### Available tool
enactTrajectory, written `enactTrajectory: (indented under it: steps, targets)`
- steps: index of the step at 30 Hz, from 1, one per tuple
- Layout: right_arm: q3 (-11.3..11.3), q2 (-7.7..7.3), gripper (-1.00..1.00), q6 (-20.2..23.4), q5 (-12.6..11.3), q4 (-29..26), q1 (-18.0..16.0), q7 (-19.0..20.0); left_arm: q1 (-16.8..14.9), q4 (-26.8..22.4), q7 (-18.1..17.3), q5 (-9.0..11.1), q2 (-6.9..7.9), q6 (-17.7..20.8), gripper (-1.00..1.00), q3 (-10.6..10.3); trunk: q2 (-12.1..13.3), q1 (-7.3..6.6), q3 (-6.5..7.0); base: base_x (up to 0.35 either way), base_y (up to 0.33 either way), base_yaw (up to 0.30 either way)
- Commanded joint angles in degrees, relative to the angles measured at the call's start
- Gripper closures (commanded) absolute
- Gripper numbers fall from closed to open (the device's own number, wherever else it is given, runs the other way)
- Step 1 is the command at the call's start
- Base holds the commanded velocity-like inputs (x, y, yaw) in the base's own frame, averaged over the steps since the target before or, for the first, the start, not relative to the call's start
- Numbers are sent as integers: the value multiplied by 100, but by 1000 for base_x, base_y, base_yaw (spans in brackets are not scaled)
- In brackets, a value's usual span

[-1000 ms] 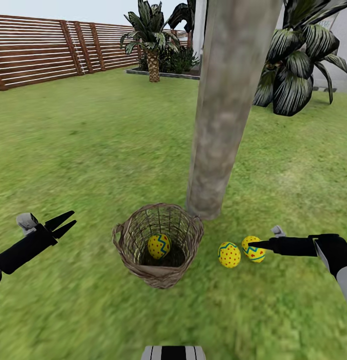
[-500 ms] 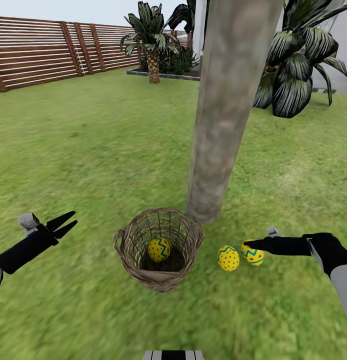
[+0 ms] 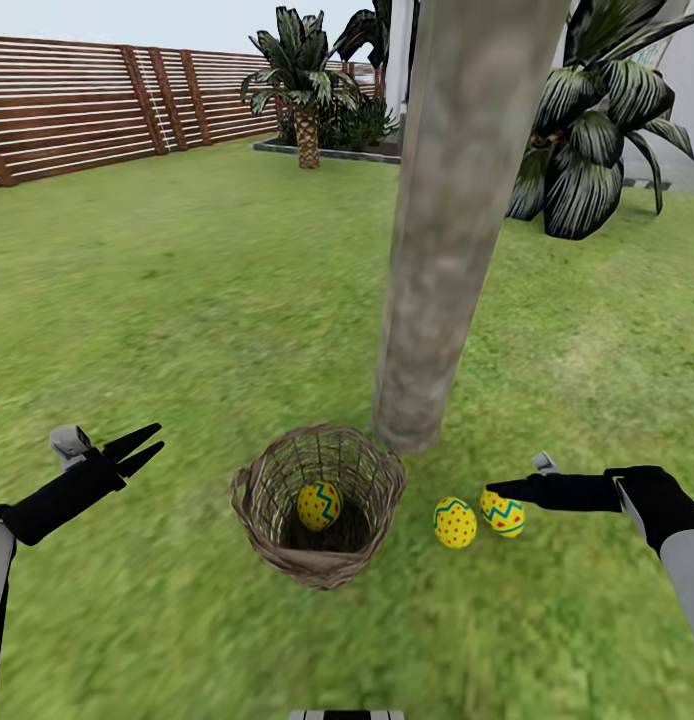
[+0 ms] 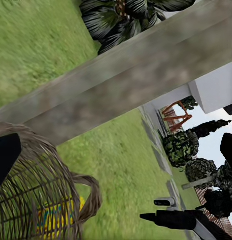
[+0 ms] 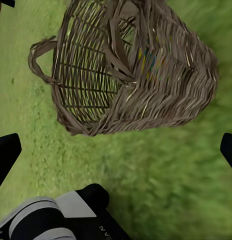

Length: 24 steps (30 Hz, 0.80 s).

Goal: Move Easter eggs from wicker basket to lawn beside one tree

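There were three Easter eggs: one [image 3: 318,505] inside the single wicker basket [image 3: 287,555], two [image 3: 455,522] [image 3: 504,514] on the lawn [image 3: 187,300] beside it.

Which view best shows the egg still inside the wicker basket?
The head view: it looks down into the wicker basket at the egg. Both wrist views catch only yellow patches through the weave.

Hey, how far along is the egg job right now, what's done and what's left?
Done: two Easter eggs lie on the lawn beside the tree. In hand: nothing; the right end effector hovers open just above the eggs, and the left end effector is open and empty. Left: one egg sits in the wicker basket and needs moving to that tree.
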Motion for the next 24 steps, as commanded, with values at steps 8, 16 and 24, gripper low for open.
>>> enactTrajectory:
  steps: [8,16,24]
  targets:
    - [-43,67,-100,60,68,-2,-2,40,-3,1,-22,-12,0,21,-100,10,321,-177,140,0,0,0]
    - [-43,79,-100,60,69,-2,-2,40,-5,7,-6,-19,6,21,-100,14,642,-353,284,0,0,0]
    - [-42,127,-100,53,67,13,-2,26,-11,6,-5,-20,9,21,-100,14,962,-528,427,0,0,0]
